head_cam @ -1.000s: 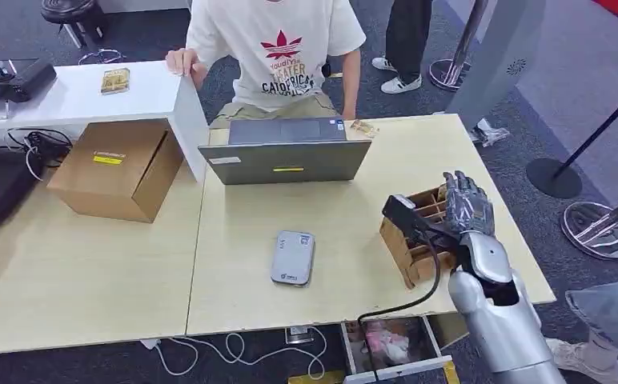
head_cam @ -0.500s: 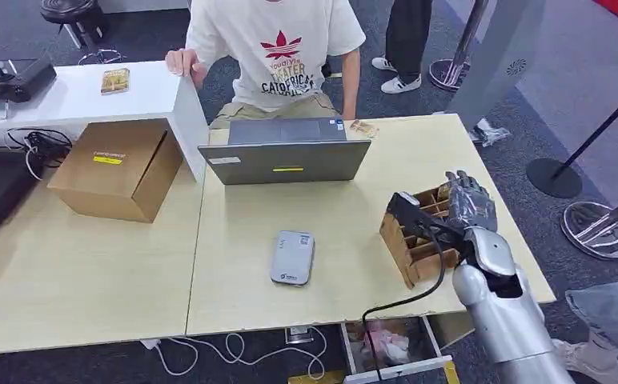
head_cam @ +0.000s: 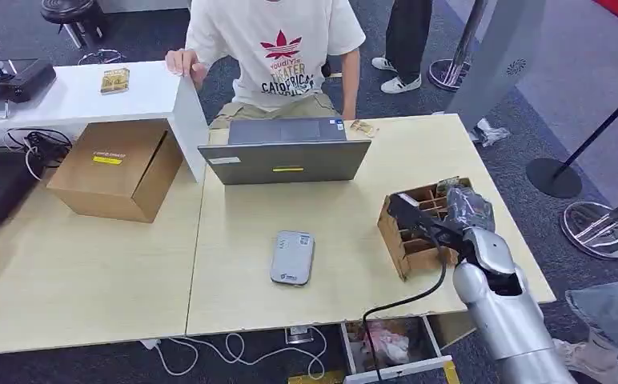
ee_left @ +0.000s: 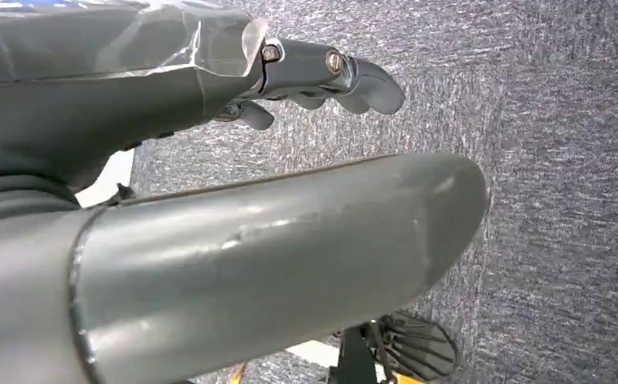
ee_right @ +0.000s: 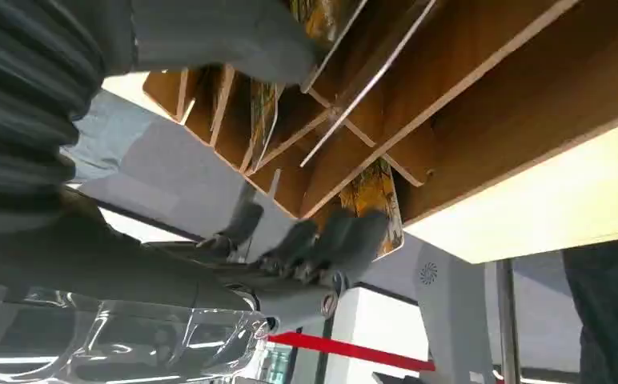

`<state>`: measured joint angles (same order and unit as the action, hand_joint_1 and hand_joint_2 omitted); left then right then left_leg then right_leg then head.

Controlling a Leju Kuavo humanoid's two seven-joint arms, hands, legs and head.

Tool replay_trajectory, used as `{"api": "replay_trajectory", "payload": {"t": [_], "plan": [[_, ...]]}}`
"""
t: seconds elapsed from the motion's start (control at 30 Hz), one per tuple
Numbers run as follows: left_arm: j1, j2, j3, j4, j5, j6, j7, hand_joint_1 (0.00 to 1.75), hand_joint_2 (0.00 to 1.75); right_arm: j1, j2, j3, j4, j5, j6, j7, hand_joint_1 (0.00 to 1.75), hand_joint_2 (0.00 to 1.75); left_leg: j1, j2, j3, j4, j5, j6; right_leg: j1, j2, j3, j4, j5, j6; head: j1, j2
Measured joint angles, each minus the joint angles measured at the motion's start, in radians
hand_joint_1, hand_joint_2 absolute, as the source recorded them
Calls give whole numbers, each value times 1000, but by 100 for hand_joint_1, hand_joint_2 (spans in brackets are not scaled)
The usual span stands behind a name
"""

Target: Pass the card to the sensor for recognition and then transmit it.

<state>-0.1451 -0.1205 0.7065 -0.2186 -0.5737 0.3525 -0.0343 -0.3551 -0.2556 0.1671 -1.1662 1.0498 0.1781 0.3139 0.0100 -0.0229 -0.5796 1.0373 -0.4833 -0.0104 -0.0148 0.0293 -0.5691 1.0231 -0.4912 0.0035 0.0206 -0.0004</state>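
**One hand at the card box**

One wooden box (head_cam: pixel 410 232) with small slots stands on the right side of the table (head_cam: pixel 130 272). Cards stand in its slots. The right hand (head_cam: pixel 467 206) is over the far end of the box, reaching down into it. In the right wrist view, the fingers (ee_right: pixel 346 240) are bent against a card (ee_right: pixel 374 196) with a yellow and brown picture that sticks out of a slot. I cannot tell if the card is held yet.

The grey sensor (head_cam: pixel 293 258) lies flat in the middle of the table, well apart from the box. A laptop (head_cam: pixel 286 152) stands behind it, and a person (head_cam: pixel 278 48) in a white shirt sits behind the laptop. A brown carton (head_cam: pixel 118 170) sits on the left.

The left hand (ee_left: pixel 210 88) hangs over grey carpet (ee_left: pixel 562 160). Its fingers (ee_left: pixel 354 76) are a little bent and hold nothing.
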Motion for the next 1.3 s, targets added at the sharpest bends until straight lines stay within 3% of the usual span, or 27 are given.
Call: {"api": "replay_trajectory", "payload": {"t": [0.93, 1.1, 1.17, 1.27, 1.3], "plan": [[0, 0, 0, 0, 4, 0, 0, 0, 0, -12, -2, 1, 9, -22, 5, -15, 131, 175, 0, 0, 0, 0, 0, 0, 0, 0, 0, 0, 0, 0, 0, 0], [0, 0, -1, 0, 0, 0, 0, 0, 0, -12, -5, 1, 9, -32, 6, -18, 140, 175, 0, 0, 0, 0, 0, 0, 0, 0, 0, 0, 0, 0, 0, 0], [0, 0, -1, 0, 0, 0, 0, 0, 0, -12, -7, 1, 8, -34, 5, -19, 161, 175, 0, 0, 0, 0, 0, 0, 0, 0, 0, 0, 0, 0, 0, 0], [0, 0, -2, 0, 1, -1, -3, 0, 0, -12, -8, 1, 0, -35, 2, -18, 157, 175, 0, 0, 0, 0, 0, 0, 0, 0, 0, 0, 0, 0, 0, 0], [0, 0, -2, 0, 2, -1, -5, 0, 0, -12, -9, 1, -5, -34, 1, -14, 164, 175, 0, 0, 0, 0, 0, 0, 0, 0, 0, 0, 0, 0, 0, 0]]}}
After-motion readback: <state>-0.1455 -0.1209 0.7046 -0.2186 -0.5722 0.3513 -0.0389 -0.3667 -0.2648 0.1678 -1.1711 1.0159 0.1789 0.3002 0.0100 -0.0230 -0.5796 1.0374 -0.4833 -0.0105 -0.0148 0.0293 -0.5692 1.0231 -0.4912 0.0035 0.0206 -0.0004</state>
